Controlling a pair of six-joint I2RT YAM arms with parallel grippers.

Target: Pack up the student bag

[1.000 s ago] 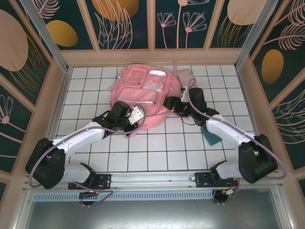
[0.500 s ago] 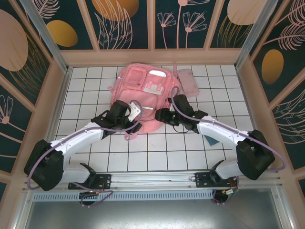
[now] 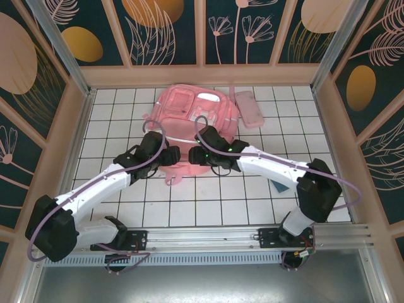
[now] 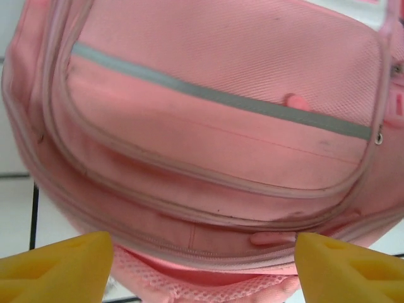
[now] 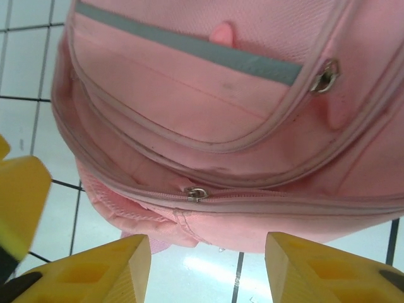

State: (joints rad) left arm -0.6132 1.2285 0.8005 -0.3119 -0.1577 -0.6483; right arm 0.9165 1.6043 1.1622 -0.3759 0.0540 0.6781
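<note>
Student bag [image 3: 189,110]: large soft pink fabric backpack lying flat, front face up, at the far middle of the white tiled table [image 3: 208,196]; a grey reflective stripe [image 4: 221,101] crosses its front pocket; a metal zip pull [image 5: 197,193] sits on the lower seam; pink mesh padding [image 4: 202,287] shows beneath its near edge.

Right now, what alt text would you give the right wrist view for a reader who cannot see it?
The pink student bag lies on the white tiled table, seen close up, a grey stripe across its front pocket and a metal zip pull on the seam below. The right gripper hangs open before it, yellow fingers apart and empty.
</note>
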